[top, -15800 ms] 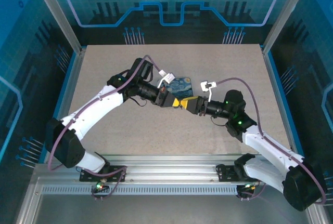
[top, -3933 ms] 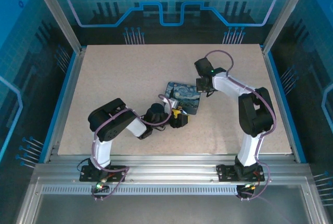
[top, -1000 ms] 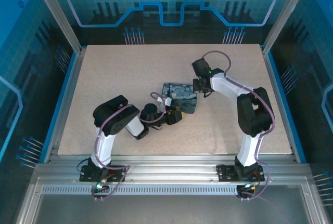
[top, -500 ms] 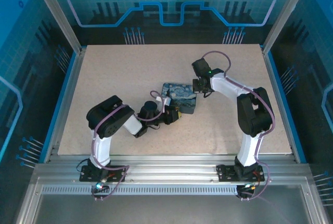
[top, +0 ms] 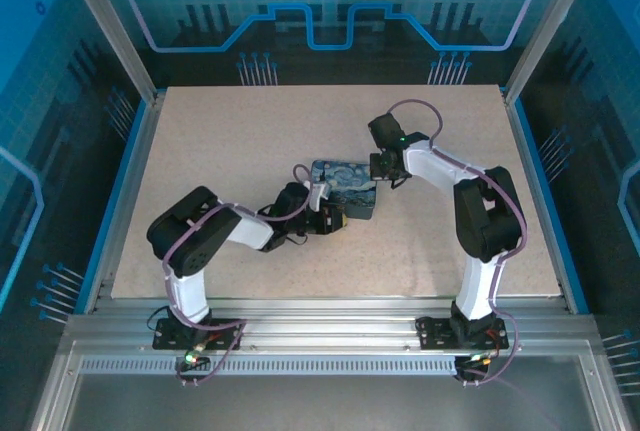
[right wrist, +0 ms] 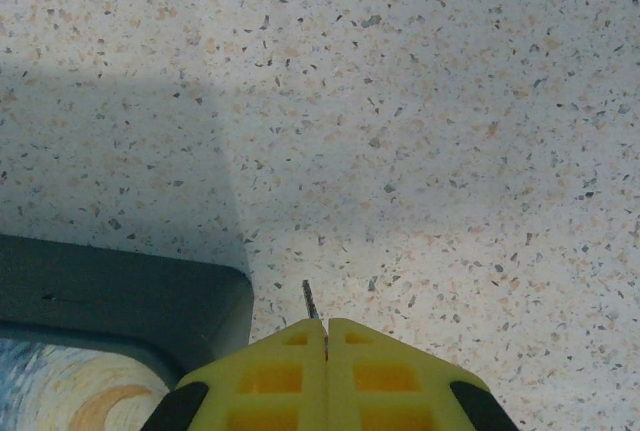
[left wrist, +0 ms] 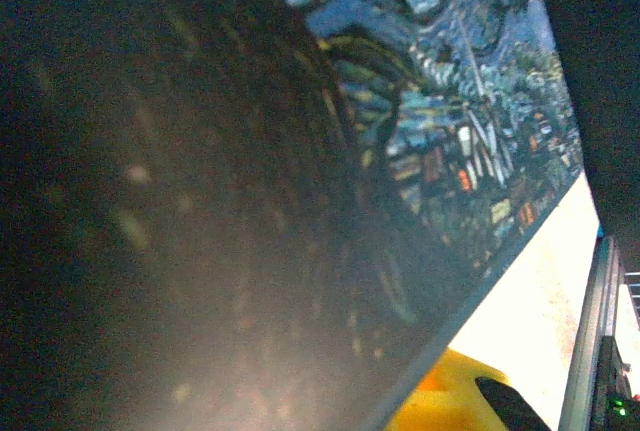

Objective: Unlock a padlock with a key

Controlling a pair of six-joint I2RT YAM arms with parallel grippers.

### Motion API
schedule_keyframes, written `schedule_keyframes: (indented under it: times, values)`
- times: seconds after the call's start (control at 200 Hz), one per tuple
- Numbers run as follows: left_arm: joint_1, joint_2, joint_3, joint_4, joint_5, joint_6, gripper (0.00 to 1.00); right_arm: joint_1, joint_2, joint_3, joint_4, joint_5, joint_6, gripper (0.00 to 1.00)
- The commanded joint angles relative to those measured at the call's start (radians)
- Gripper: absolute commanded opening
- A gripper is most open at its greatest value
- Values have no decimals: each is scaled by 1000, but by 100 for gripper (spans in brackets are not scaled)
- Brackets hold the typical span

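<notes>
The blue-and-yellow painted tin box (top: 345,187) lies mid-table. My left gripper (top: 336,219) is pressed against its near edge. In the left wrist view the box's painted face (left wrist: 440,121) is very close, and one yellow finger (left wrist: 448,403) shows past its lower edge; how the jaws stand is hidden. My right gripper (top: 386,165) hangs at the box's right corner. In the right wrist view it (right wrist: 327,328) is shut on the key (right wrist: 310,301), whose thin dark tip sticks out above the speckled table, beside the box corner (right wrist: 110,296). The padlock is hidden.
The speckled beige table (top: 230,141) spreads around the box. Blue rails (top: 120,191) and the metal frame posts (top: 545,26) bound the table's sides. The right arm's upright link (top: 485,226) stands at the near right.
The left arm's elbow has swung left and lower while its gripper stays at the box's near edge. The box has slid slightly left. The right arm has come down to the box's right corner.
</notes>
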Motion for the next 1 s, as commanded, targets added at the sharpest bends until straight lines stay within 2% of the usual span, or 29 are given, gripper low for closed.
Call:
schedule_keyframes:
  times: [0.0,0.115,0.41,0.995]
  values:
    - [4,-57,64,-251,-2,10,0,-8,-18,-10,-1,-20,-4,0]
    - [7,-74,109,-345,-6,-9,0,-24,-59,-50,14,-25,-2,0]
    - [7,-99,195,-412,1,-71,0,-48,-218,-186,52,-40,11,0]
    - [16,-50,292,-421,-21,-163,0,-43,-592,-482,163,-179,86,0]
